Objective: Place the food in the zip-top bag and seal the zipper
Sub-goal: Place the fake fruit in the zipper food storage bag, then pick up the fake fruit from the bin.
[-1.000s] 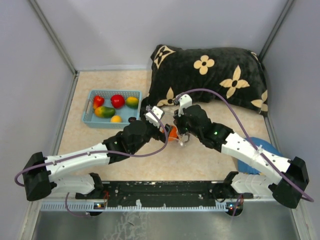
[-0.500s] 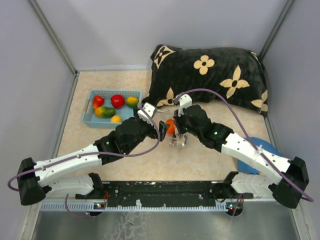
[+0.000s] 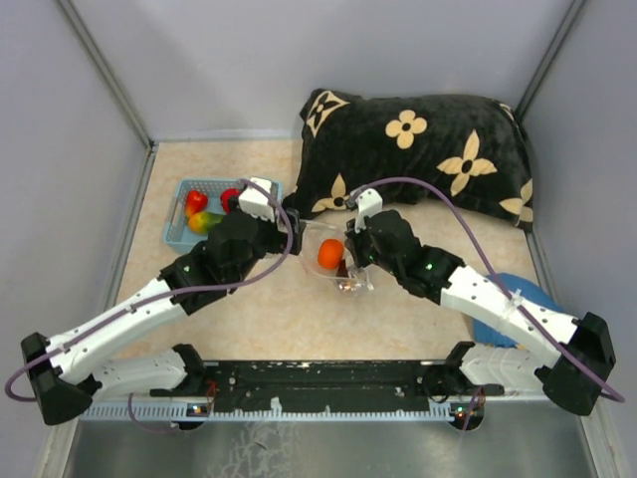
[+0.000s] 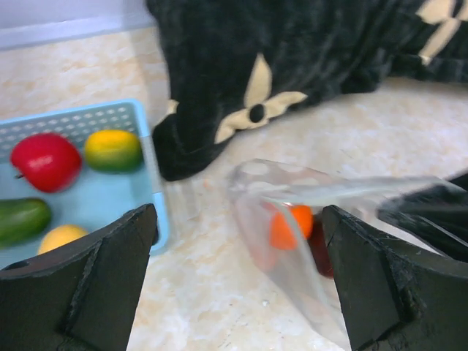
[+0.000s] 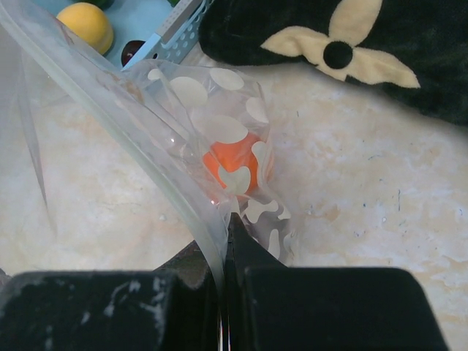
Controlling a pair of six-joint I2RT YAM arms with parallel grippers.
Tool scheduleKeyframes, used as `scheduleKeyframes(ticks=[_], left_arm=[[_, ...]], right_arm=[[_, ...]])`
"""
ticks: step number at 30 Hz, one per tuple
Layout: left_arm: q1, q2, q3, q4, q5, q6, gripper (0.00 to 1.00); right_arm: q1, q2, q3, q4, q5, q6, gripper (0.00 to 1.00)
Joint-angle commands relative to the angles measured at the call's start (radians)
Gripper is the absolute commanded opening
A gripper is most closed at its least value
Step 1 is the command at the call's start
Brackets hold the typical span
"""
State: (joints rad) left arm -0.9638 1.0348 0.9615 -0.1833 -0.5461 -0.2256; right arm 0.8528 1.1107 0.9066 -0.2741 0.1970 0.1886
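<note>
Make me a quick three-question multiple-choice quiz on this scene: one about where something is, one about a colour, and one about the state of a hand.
1. Where is the orange food?
A) on the black pillow
B) inside the zip-top bag
C) lying bare on the table

2. What colour is the basket?
A) light blue
B) red
C) black

3. How is the left hand?
A) shut on the bag
B) open, gripping nothing
C) shut on a red fruit

Answers:
1 B: the orange piece shows through the bag's clear, white-dotted plastic.
2 A: its mesh rim and floor are light blue in the left wrist view.
3 B: its two fingers stand wide apart, with nothing held between them.
</note>
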Motion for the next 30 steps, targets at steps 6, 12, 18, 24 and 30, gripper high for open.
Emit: scheduleKeyframes(ticks=[6,12,18,24,30], left_arm=[[0.227,-0.002,0.105,-0.28,0.095,-0.102,1.0],[0.362,0.087,0.121,-0.298,0.226,-0.123,1.0],[0.508,0.226,0.127,-0.207,0.37,-0.205,0.99],[0.65,0.352,0.133,-0.146,0.464,-0.319,0.99],[0.715,0.452,0.115,-0.038,0.533,-0.4,0.99]], right_arm=[[-0.002,-0.035,-0.023,0.085,0.014,0.004,0.0],[-0.002,-0.044,-0.042,0.107,0.013,-0.005,0.0],[-0.002,-0.06,-0.04,0.088,0.017,-0.017,0.0],[-0.002,-0.078,-0.049,0.088,0.018,-0.018,0.0],[-0.003,-0.063,-0.049,0.095,0.002,-0.023,0.0]])
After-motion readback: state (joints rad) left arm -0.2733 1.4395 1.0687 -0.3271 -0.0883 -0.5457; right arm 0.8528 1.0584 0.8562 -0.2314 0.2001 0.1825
